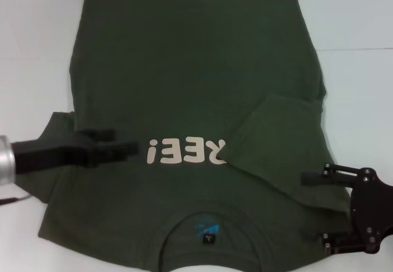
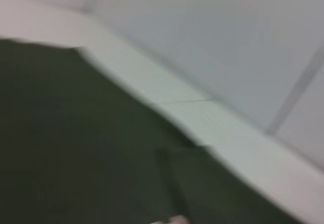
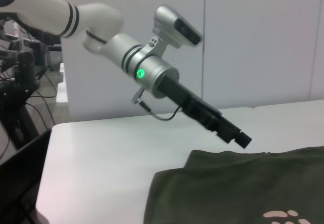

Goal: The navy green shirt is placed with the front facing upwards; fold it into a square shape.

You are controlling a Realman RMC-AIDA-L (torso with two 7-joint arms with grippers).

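The dark olive-green shirt lies flat, front up, on the white table, collar toward me. Its pale "FREE!" lettering and the neck label show. The sleeve on my right is folded inward onto the chest. The sleeve on my left lies spread out. My left gripper is open and empty, hovering above the shirt beside the lettering; it also shows in the right wrist view above the cloth. My right gripper is wide open and empty at the shirt's right shoulder edge.
The shirt covers most of the table; bare white table runs along the left and right sides. The left wrist view shows shirt cloth and the table edge. Cables and equipment stand beyond the table's left side.
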